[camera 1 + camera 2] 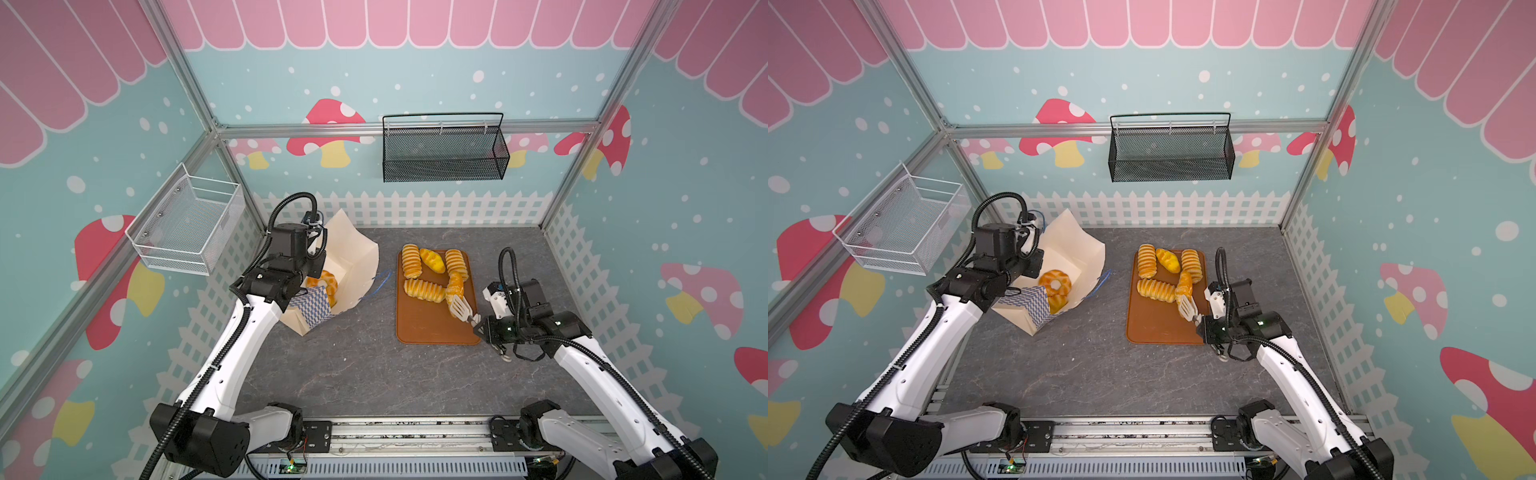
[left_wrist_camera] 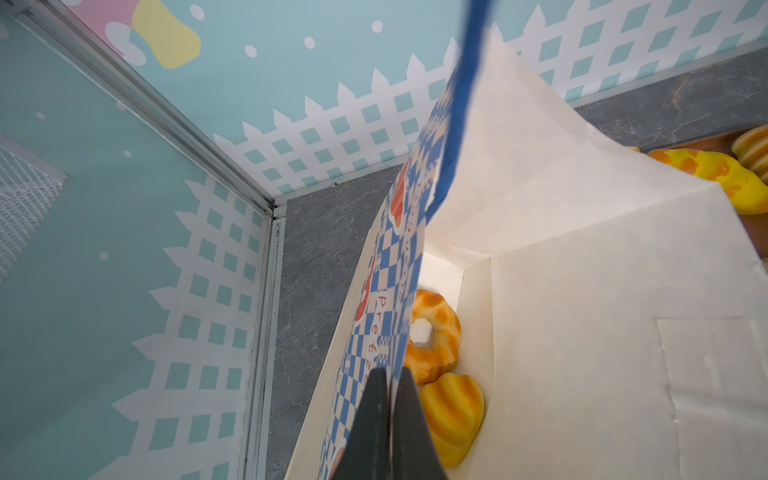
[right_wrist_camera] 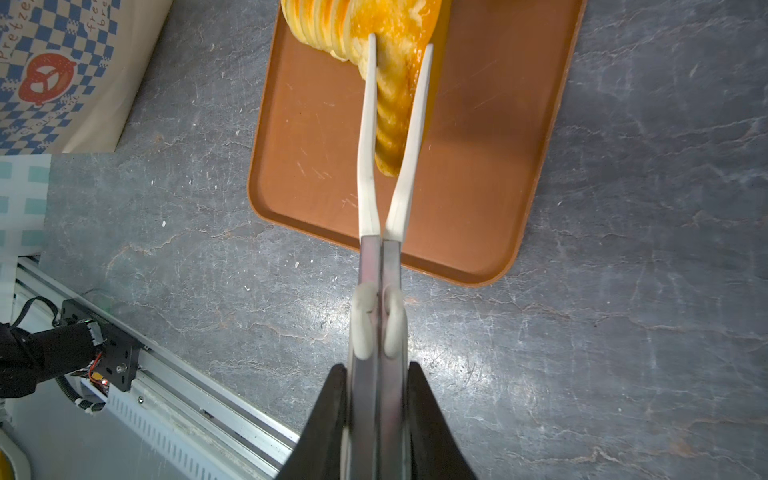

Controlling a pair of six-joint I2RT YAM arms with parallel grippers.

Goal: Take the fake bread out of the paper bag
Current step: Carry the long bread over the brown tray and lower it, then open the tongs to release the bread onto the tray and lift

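The fake bread is split. Five pieces lie at the far end of the brown tray. A ring doughnut and a ridged piece lie touching at the bottom of the paper bag, which is tilted open near the far left corner of the tabletop.

The left pincer is clenched on the bag's checkered wall. The right pincer is clenched on tongs, whose blades flank a croissant on the tray.

Hazards:
- The thin paper may slip or tear in the clamp, collapsing the mouth over both pieces.
- Loosening the right pincer may drop the tongs.

The left wrist view shows both bagged pieces only in part, and in a top view the left arm covers part of the doughnut. Only the right wrist view shows the blade spacing
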